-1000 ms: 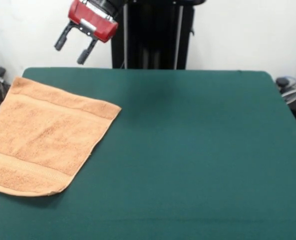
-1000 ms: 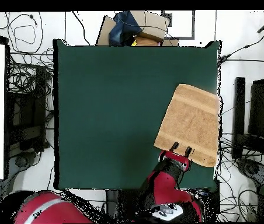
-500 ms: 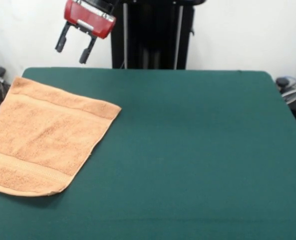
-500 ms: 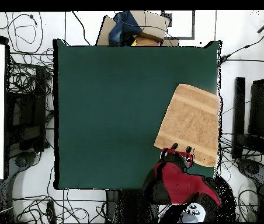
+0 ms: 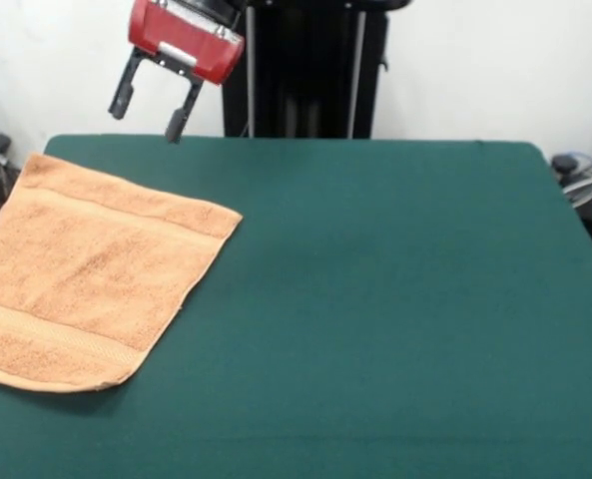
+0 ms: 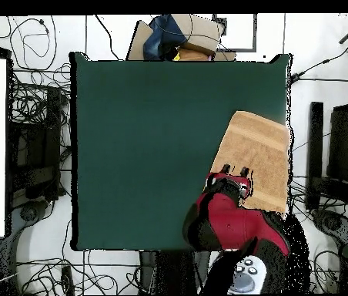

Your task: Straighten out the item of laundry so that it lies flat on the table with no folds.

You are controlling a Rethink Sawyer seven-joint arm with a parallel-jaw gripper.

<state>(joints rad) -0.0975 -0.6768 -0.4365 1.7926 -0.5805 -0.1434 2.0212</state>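
A: Where's the gripper (image 5: 148, 112)?
B: Up in the air, jaws spread, nothing betw. them.
A: And the towel (image 5: 86, 274)?
B: Below it, flat on the table (image 5: 395, 299), no folds showing. Seen from above, the gripper (image 6: 234, 170) reaches over about the middle of the towel; cloth lies both beyond its fingertips and back toward the arm.
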